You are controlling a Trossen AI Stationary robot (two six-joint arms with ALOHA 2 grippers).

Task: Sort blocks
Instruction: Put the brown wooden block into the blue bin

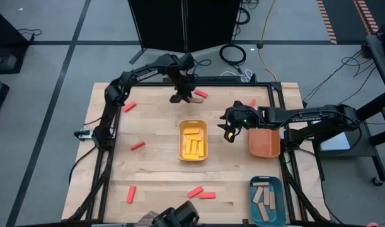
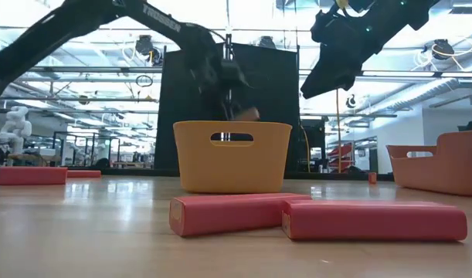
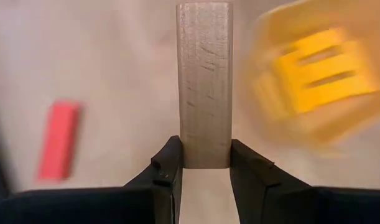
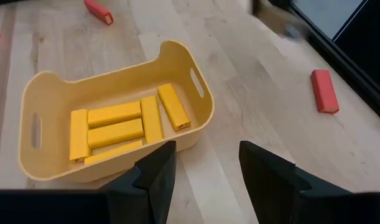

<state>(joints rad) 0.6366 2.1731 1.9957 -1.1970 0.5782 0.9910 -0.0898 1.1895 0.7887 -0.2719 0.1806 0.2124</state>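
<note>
My left gripper (image 3: 205, 163) is closed on one end of a tan wood block (image 3: 204, 81), which sticks straight out past my fingertips; seen from above, this gripper (image 1: 181, 96) sits at about 12 o'clock from the yellow tray (image 1: 193, 140), near the table's far edge, with a red block (image 1: 201, 94) just beside it. My right gripper (image 4: 202, 163) holds nothing, its fingers parted, and hovers above the table at 3 o'clock from the yellow tray (image 4: 115, 124), between it and the orange tray (image 1: 265, 142). Yellow blocks (image 4: 115, 132) lie inside the yellow tray. More tan blocks (image 1: 264, 199) rest in the teal tray (image 1: 268, 200) at the near right corner. Red blocks lie scattered on the table (image 1: 154, 170): one (image 1: 137, 145) at 9 o'clock from the yellow tray, another (image 1: 129, 107) at 10 o'clock, and a pair (image 1: 201, 192) at 6 o'clock.
</note>
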